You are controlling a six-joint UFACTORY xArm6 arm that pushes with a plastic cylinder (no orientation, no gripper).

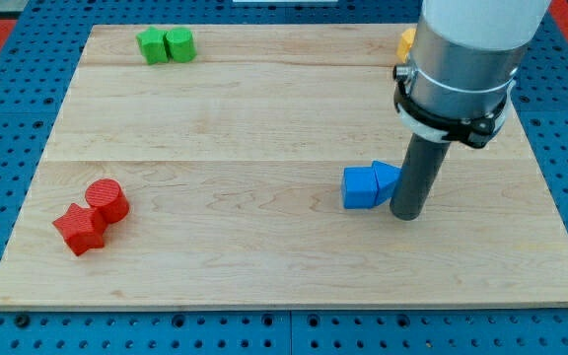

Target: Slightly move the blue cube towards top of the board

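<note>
The blue cube lies on the wooden board, right of centre. A second blue block, of a wedge-like shape, touches its right side. My tip stands on the board just right of these two blue blocks, close against the second blue block and a little below it. The rod rises from there to the grey arm body at the view's top right.
A green star-like block and a green cylinder sit together at the top left. A red cylinder and a red star-like block sit together at the lower left. A yellow block shows partly behind the arm at the top right.
</note>
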